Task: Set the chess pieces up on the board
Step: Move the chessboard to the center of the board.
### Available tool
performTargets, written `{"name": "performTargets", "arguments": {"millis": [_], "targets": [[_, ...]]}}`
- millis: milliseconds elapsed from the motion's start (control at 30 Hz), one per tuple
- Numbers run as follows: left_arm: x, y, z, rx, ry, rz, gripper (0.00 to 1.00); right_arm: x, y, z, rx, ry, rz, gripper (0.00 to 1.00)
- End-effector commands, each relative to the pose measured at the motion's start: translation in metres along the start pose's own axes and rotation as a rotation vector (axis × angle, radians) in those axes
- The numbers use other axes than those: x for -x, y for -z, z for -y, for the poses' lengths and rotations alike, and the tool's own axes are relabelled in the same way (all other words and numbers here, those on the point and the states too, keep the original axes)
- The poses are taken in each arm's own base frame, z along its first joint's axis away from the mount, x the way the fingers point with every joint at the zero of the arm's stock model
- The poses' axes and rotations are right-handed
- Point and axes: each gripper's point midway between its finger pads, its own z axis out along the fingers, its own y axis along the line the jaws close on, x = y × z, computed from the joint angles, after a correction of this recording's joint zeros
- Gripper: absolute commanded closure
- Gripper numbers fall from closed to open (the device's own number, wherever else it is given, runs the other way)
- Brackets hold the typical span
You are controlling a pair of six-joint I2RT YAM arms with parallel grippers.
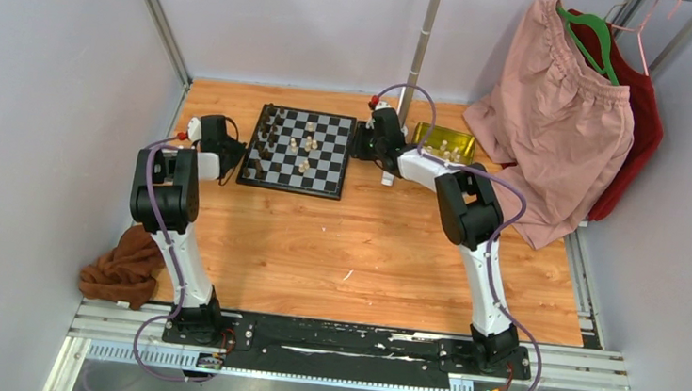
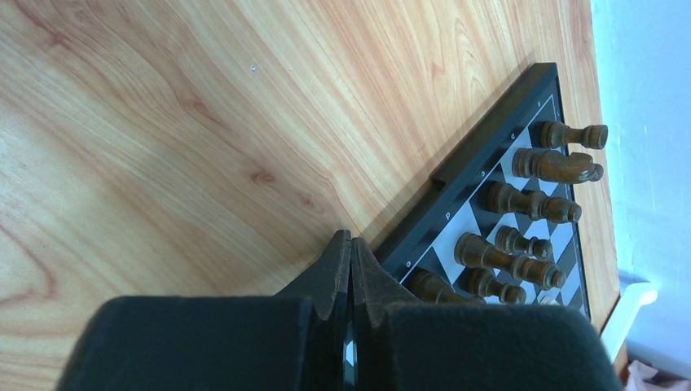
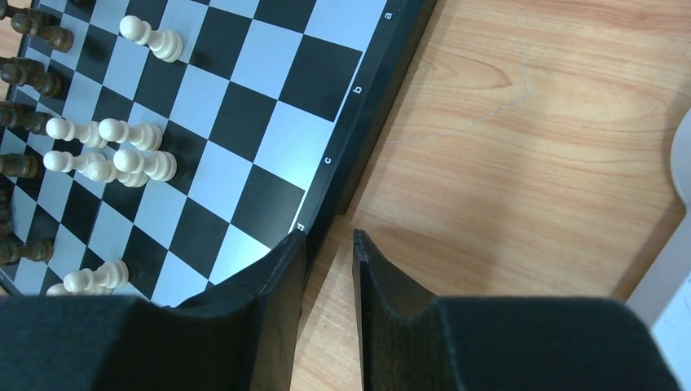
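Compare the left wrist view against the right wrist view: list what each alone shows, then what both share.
Left wrist only: the left gripper, shut and empty, by the board's edge. Right wrist only: the right gripper, open and empty at the border, plus a cluster of cream pieces. Both: the board, dark brown pieces along one side, the wooden table.

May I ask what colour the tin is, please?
The tin is gold, best in the top view.

The wooden desk (image 1: 365, 254) carries the board (image 1: 325, 170), which lies between the left fingers (image 2: 332, 273) and the right fingers (image 3: 281, 285), its edges just beside both. A gold tin (image 1: 446, 143) sits to the right of the right fingers, near a pink cloth (image 1: 557, 119) draped onto the desk.
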Motion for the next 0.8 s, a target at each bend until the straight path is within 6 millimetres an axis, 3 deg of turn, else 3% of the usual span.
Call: {"name": "performTargets", "arguments": {"millis": [0, 200, 400, 767], "targets": [[-0.015, 0.003, -0.01, 0.019, 0.0, -0.051, 0.97, -0.058, -0.005, 0.008, 0.02, -0.089, -0.163, 0.67], [-0.017, 0.005, -0.012, 0.023, 0.007, -0.056, 0.97, -0.076, -0.011, -0.006, 0.107, -0.202, -0.204, 0.67], [-0.015, 0.007, -0.011, 0.02, 0.007, -0.052, 0.97, -0.08, -0.014, -0.025, 0.213, -0.316, -0.208, 0.67], [-0.014, 0.012, -0.01, 0.016, 0.01, -0.046, 0.97, -0.086, -0.008, -0.038, 0.277, -0.408, -0.216, 0.7]]}}
